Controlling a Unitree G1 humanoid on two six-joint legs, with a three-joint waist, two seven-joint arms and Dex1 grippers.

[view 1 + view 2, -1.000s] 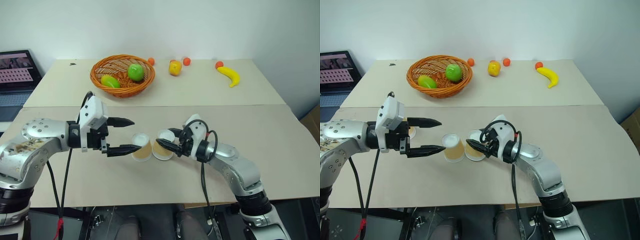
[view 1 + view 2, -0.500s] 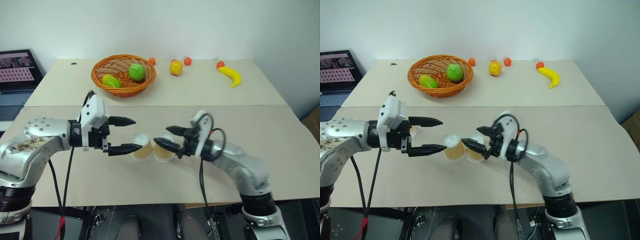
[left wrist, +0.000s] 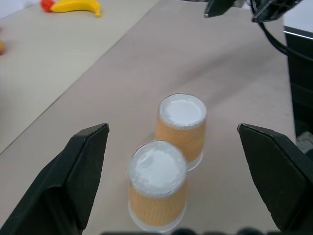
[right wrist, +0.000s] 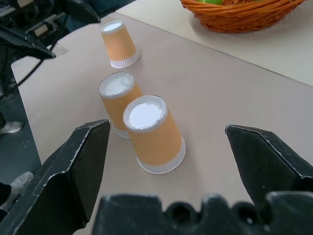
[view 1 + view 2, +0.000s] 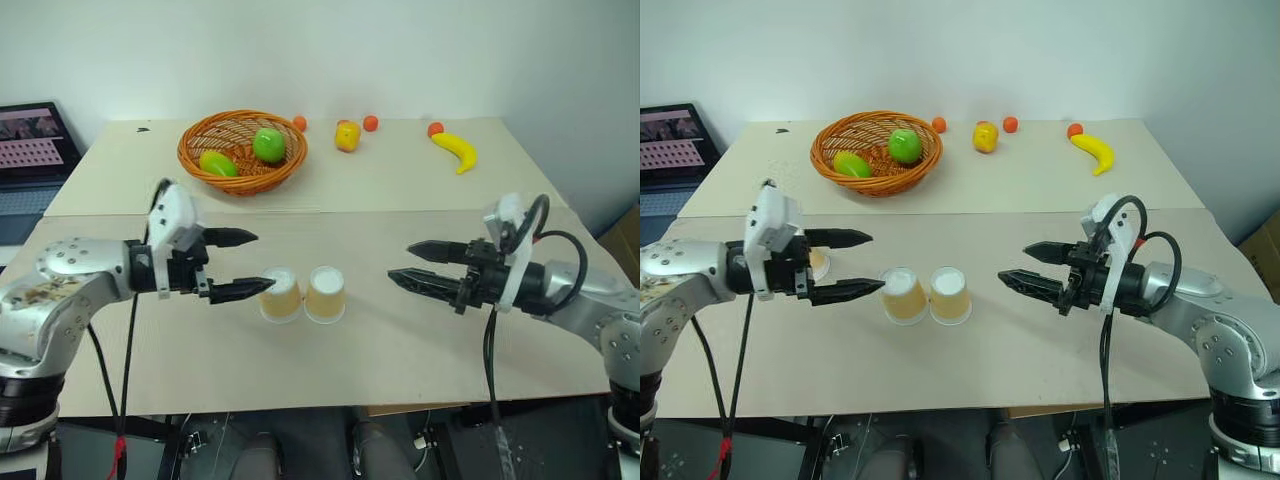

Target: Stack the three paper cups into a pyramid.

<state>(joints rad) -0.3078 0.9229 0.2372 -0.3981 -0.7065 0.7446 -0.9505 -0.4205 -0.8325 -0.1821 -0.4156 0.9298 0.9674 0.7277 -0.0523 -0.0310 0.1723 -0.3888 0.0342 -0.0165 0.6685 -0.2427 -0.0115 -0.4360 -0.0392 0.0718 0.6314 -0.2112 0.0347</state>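
With two inverted paper cups (image 5: 303,293) touching as the base, both the left end effector (image 5: 242,264) and right end effector (image 5: 418,265) gape empty, so the third cup (image 4: 119,43), beyond the pair, needs fetching for the top.

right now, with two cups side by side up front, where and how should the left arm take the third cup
Grip the third cup by its tapered orange side, around mid-height, jaws either side, coming in level. It stands upside down, narrow white base up, apart from the pair of cups and beside the left gripper, whose jaws stand open. Probably avoid the wide rim resting on the table.
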